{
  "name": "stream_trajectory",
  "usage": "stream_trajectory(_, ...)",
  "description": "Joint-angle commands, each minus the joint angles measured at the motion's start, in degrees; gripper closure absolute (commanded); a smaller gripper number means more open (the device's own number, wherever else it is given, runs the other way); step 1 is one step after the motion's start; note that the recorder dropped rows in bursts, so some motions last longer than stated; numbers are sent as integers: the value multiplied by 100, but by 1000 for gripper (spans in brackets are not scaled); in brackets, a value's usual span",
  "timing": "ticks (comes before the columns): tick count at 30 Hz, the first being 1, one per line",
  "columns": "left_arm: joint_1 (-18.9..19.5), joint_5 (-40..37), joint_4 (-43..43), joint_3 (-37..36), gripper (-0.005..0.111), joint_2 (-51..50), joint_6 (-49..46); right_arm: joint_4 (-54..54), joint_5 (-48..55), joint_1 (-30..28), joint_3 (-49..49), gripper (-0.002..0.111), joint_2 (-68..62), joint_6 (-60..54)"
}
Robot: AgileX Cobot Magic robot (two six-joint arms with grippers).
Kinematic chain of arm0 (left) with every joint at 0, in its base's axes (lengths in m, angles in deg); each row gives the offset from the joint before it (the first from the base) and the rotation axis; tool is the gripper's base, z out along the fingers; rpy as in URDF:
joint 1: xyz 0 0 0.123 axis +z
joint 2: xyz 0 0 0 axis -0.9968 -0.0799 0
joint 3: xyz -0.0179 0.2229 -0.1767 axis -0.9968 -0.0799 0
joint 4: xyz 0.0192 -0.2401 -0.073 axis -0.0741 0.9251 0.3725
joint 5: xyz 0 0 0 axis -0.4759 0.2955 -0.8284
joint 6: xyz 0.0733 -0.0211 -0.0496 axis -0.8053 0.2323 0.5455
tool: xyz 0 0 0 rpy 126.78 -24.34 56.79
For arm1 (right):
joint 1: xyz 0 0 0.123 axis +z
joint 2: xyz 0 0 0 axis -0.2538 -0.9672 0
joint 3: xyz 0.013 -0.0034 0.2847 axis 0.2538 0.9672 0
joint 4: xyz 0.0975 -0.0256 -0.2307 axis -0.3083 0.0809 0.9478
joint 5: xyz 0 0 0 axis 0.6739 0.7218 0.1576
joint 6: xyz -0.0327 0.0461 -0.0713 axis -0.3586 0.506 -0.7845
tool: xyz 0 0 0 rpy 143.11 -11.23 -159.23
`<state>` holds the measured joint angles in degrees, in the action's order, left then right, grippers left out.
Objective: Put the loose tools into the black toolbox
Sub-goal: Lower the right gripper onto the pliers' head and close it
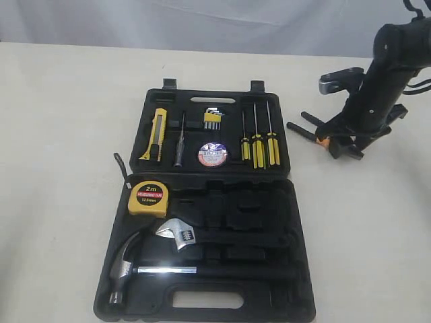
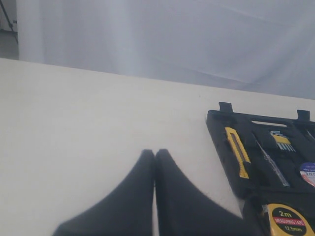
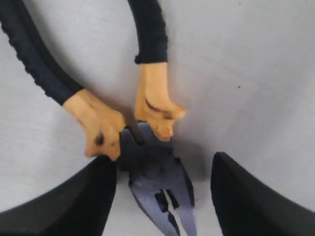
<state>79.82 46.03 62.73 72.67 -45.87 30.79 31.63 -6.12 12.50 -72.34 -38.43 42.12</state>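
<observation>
The black toolbox (image 1: 300, 282) is lying open on the table (image 1: 60, 134). The utility knife (image 1: 156, 133) and tape roll (image 1: 213, 155) are sitting in its far half, with hex keys (image 1: 213, 119) and three screwdrivers (image 1: 258, 145) beside them. The tape measure (image 1: 148, 198) is resting in the near half by a wrench (image 1: 176, 234) and hammer (image 1: 135, 266). The pliers (image 1: 306, 131) are lying on the table, right of the case, under the right gripper (image 1: 342, 145).

In the left wrist view, the left gripper (image 2: 154, 196) is hanging over bare table with its fingers pressed together, holding nothing.

In the right wrist view, the right gripper's fingers (image 3: 74, 201) are standing spread on either side of the pliers' head, nothing blocking them.
</observation>
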Motion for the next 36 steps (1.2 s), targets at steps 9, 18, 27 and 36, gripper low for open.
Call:
stream_trajectory(9, -33, -18, 47, 30, 107, -23, -2, -308, 443, 80, 31, 109, 34, -251)
stream_trajectory(18, -33, -18, 47, 30, 107, -23, -2, -370, 1282, 456, 31, 109, 818, 339)
stream_trajectory(27, -33, -18, 47, 30, 107, -23, -2, 241, 2238, 696, 31, 109, 1845, 2037)
stream_trajectory(36, -33, -18, 47, 30, 107, -23, -2, 501, 2004, 696, 1045, 109, 2558, 3021)
